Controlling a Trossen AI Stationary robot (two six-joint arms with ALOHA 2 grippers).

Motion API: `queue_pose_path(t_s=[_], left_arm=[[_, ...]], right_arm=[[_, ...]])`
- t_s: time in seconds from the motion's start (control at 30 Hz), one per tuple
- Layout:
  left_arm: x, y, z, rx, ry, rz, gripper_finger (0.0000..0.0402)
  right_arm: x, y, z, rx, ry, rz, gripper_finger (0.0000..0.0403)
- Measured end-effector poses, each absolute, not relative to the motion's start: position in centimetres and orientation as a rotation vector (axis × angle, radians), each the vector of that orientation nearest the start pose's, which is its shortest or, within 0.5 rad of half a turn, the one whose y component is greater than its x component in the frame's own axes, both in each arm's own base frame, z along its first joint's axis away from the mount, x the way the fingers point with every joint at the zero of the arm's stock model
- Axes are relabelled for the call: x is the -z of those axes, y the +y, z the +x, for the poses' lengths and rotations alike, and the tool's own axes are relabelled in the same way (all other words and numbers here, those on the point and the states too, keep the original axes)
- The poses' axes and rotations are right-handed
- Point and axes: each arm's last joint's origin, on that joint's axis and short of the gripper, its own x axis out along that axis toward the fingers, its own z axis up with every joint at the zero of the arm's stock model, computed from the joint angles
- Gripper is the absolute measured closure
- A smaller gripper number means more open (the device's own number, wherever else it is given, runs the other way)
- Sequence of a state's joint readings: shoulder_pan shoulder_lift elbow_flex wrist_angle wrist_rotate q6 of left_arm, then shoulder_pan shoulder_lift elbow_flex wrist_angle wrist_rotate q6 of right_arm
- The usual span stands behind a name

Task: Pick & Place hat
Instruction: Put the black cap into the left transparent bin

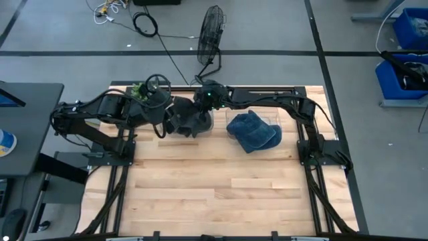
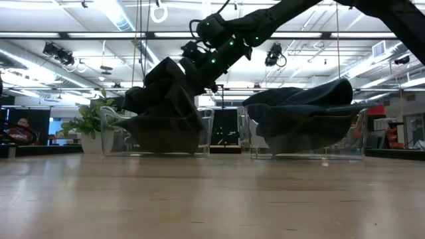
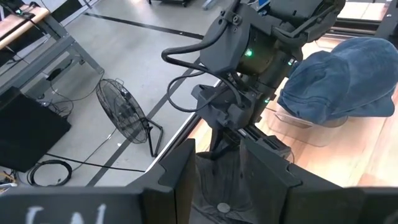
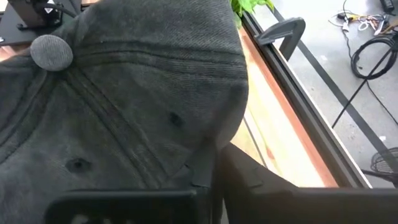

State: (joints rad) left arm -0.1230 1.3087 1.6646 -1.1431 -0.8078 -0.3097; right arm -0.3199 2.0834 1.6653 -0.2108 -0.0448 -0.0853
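- A dark grey hat [image 4: 124, 106] fills most of the frame, crown toward the camera (its round top button [image 4: 51, 51] sits near one edge).
- The right gripper's fingers [image 4: 211, 171] press against the hat's edge, fabric bunched between them.
- Beyond lie the wooden tabletop [image 4: 273, 134], its black frame rail [image 4: 298, 99], and green plant leaves [image 4: 249, 6].
- Black cables [image 4: 370, 53] coil on the floor.

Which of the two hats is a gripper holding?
The dark grey hat, over the left clear bin, in the right gripper. The blue hat lies untouched on the other bin.
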Motion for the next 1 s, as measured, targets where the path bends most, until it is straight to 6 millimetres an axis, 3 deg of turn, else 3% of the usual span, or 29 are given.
queue_pose_path(t_s=[0.3,0.57,0.73,0.9,1.0], left_arm=[[-43.8,-0.7,22.3,-0.747,0.604,0.073,0.0271],[-43.8,-0.7,22.3,-0.748,0.604,0.073,0.0271],[-43.8,-0.6,22.3,-0.757,0.595,0.049,0.0271],[-43.6,0.2,22.1,-0.801,0.619,0.028,0.0271],[-43.0,1.7,21.8,-0.891,0.647,-0.034,0.0274]], right_arm=[[-23.9,-14.8,45.0,0.226,0.619,-0.025,0.0308],[-29.2,-13.8,43.4,0.269,0.578,-0.142,0.0259],[-34.1,-12.1,40.2,0.325,0.598,-0.258,0.0243],[-38.9,-9.1,35.1,0.333,0.642,-0.277,0.0243],[-41.3,-7.4,31.8,0.353,0.647,-0.265,0.0257]])
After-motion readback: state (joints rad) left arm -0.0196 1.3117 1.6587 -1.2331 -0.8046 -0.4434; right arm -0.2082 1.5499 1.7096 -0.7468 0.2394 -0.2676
